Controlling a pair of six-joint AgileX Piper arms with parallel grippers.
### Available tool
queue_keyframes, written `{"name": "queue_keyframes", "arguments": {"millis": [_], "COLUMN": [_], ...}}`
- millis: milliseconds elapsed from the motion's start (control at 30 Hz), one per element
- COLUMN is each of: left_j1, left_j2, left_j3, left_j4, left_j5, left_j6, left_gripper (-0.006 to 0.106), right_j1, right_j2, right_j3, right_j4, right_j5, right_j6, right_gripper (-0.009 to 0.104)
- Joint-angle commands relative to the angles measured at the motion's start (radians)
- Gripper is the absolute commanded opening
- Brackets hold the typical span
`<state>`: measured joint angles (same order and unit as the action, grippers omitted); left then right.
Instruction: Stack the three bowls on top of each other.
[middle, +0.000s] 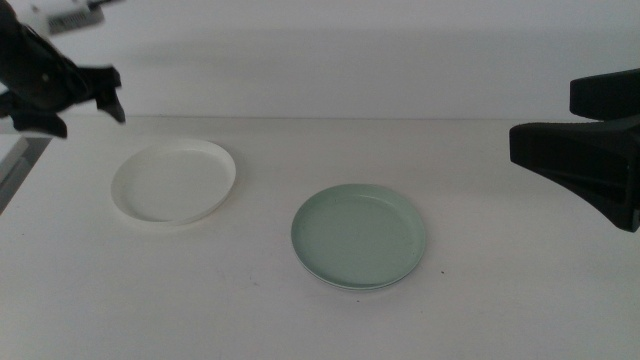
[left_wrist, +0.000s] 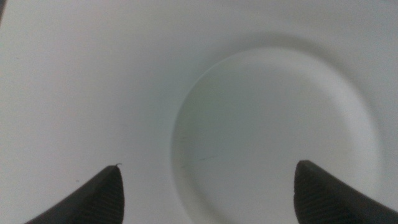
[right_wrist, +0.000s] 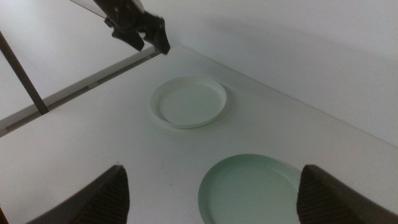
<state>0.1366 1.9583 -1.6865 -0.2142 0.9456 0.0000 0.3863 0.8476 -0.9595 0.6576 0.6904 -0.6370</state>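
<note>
The mint bowl (middle: 360, 237) sits mid-counter (middle: 500, 300) on a second bowl whose rim just peeks from beneath it, seemingly the grey one, so one stacking looks done. The white bowl (middle: 173, 181) lies apart, still to be added. The left tool (middle: 85, 100) hovers above it, wide open and empty; the right tool (middle: 575, 165) waits aside, open, empty.

A plain white worktop (middle: 520, 300) carries the dishes. The white bowl (middle: 174, 181) lies on it toward the left side of the middle view. The pale mint green bowl (middle: 360, 236) sits near the centre, well apart from the white one; a thin paler rim shows under its near edge, but what that is cannot be told.
</note>
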Motion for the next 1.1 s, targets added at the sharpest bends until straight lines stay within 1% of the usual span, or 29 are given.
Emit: {"name": "queue_keyframes", "arguments": {"millis": [0,133,267,367,500,600,767,833,967,1067], "left_j1": [0.002,0.002,0.002,0.002,0.002,0.002,0.002,0.002,0.002,0.002], "left_j2": [0.039,0.108,0.172,0.21,0.239,0.255,0.279,0.287,0.292,0.292], "left_j3": [-0.011,-0.011,-0.011,-0.011,-0.011,-0.011,-0.011,-0.011,-0.011,-0.011], "left_j4": [0.033,0.096,0.102,0.07,-0.026,-0.047,-0.048,-0.053,-0.074,-0.079], "left_j5": [-0.014,-0.014,-0.052,-0.084,-0.127,-0.18,-0.21,-0.211,-0.216,-0.216], "left_j6": [0.048,0.056,0.077,0.09,0.152,0.179,0.176,0.176,0.176,0.176], "left_gripper": [0.094,0.094,0.094,0.094,0.093,0.089,0.078,0.071,0.056,0.038], "right_j1": [0.002,0.002,0.002,0.002,0.002,0.002,0.002,0.002,0.002,0.002], "right_j2": [-0.005,-0.005,-0.005,-0.005,-0.005,-0.005,-0.005,-0.005,-0.005,-0.005], "right_j3": [0.002,0.002,0.002,0.002,0.002,0.002,0.002,0.002,0.002,0.002], "right_j4": [0.004,0.004,0.004,0.004,0.004,0.004,0.004,0.004,0.004,0.004], "right_j5": [-0.005,-0.005,-0.005,-0.005,-0.005,-0.005,-0.005,-0.005,-0.005,-0.005], "right_j6": [-0.007,-0.007,-0.007,-0.007,-0.007,-0.007,-0.007,-0.007,-0.007,-0.007], "right_gripper": [0.093,0.093,0.093,0.093,0.093,0.093,0.093,0.093,0.093,0.093]}}
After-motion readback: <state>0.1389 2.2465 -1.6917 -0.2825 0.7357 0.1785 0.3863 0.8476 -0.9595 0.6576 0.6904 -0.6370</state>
